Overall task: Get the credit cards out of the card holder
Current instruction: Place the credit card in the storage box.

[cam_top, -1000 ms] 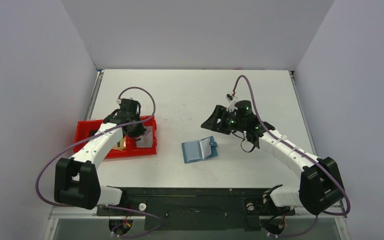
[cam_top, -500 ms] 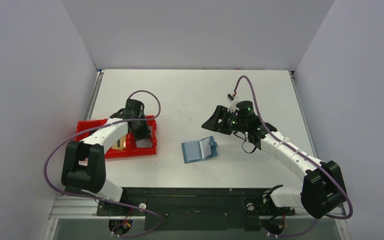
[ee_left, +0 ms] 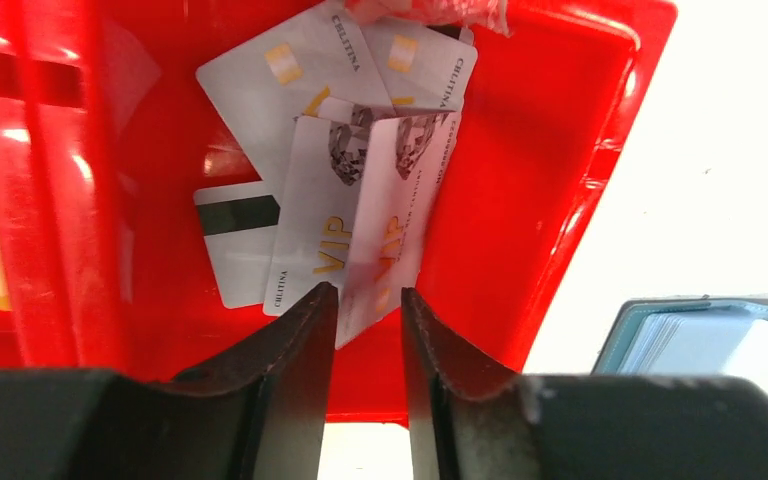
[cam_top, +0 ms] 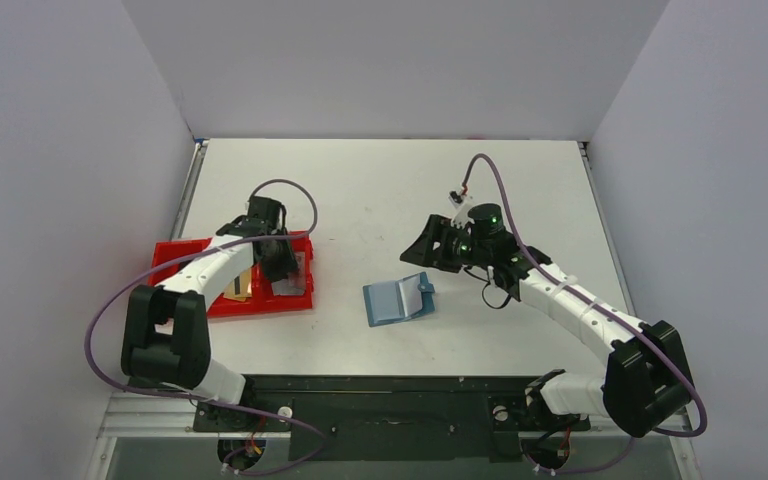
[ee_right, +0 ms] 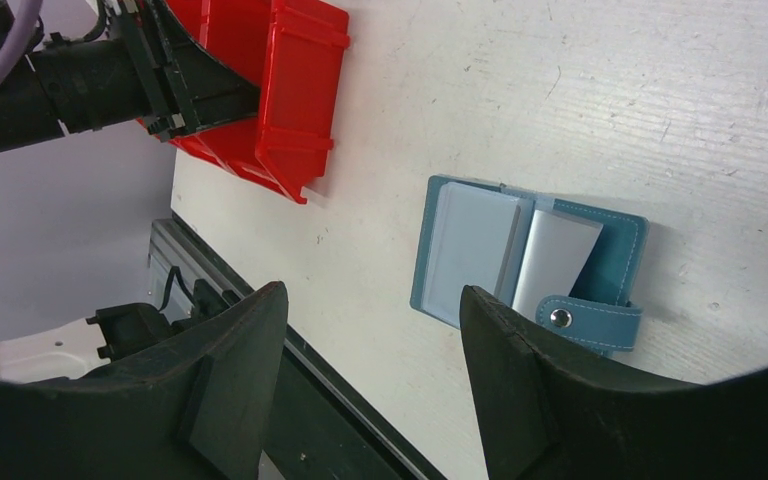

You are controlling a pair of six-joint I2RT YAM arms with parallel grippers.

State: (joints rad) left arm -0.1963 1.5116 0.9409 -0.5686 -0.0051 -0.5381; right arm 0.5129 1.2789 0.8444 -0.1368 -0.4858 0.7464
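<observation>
The blue card holder (cam_top: 397, 298) lies open on the table, its snap tab to the right; pale sleeves show inside it (ee_right: 520, 260). My right gripper (cam_top: 422, 248) hovers just behind it, open and empty (ee_right: 372, 290). My left gripper (cam_top: 280, 265) hangs over the right compartment of the red tray (cam_top: 260, 307). Its jaws (ee_left: 368, 292) stand a little apart. A white VIP card (ee_left: 400, 190) lies tilted and slightly blurred just beyond the fingertips, on top of several white credit cards (ee_left: 300, 90). A tan card (cam_top: 243, 285) sits in the middle compartment.
The red tray's wall (ee_left: 560, 180) rises right of the card pile, and the card holder's corner (ee_left: 700, 335) shows beyond it. The tray (ee_right: 290, 80) and the left arm also show in the right wrist view. The black base rail (cam_top: 390, 400) runs along the near edge.
My left gripper's jaws have parted over the tray's right compartment, and the white card is no longer clamped. The left arm's base link swung right. The right gripper shifted slightly left.
</observation>
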